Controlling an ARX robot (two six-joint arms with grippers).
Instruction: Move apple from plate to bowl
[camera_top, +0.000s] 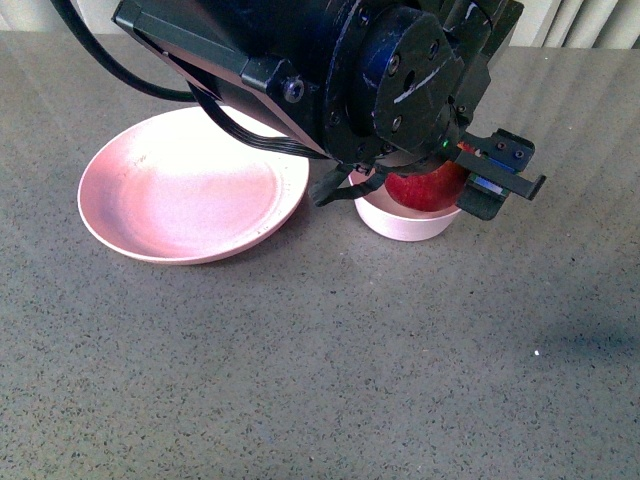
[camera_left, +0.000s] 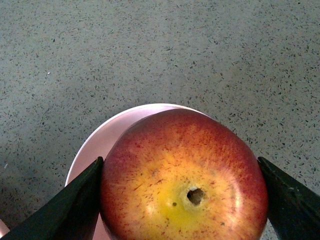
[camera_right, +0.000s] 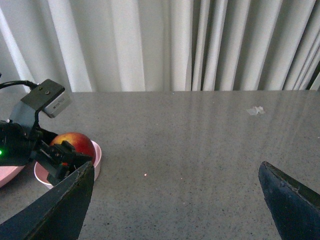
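On the grey speckled desk, your left jaws clasp the apple by both flanks, low in the bowl; your right jaws gape, well apart.

Apple: you have it in the bowl, the left gripper touching its two sides.
Bowl: on the table, just right of the plate.
Right gripper: your spread jaws sit well right of the bowl.
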